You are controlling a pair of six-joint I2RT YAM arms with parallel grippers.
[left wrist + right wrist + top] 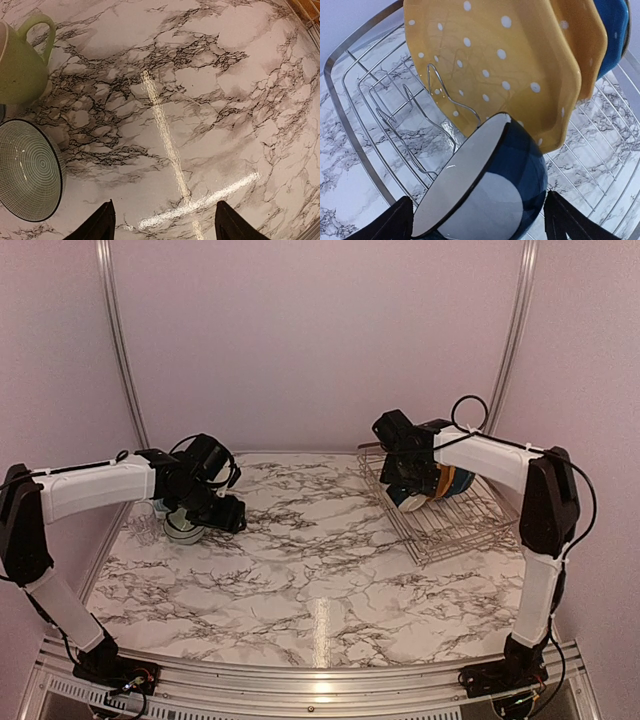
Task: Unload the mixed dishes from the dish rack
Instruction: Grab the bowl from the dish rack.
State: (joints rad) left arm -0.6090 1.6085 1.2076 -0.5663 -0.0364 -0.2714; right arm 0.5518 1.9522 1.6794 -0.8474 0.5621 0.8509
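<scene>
At the far right corner of the tabletop (320,580): dish rack (468,528), wire, low-sided. Two mustard-yellow dotted plates (495,65) stand on edge in its slots, a blue plate (614,30) behind them. A blue bowl (485,195) (white inside) leans tilted against the nearest yellow plate. Right jaws straddle it, one finger each side; whether they press on it, cannot tell. Near the left edge: left jaws spread wide, holding nothing, above the marble. Beside them a pale-green mug (20,65), a ringed bowl (27,170) and a clear glass (143,527).
</scene>
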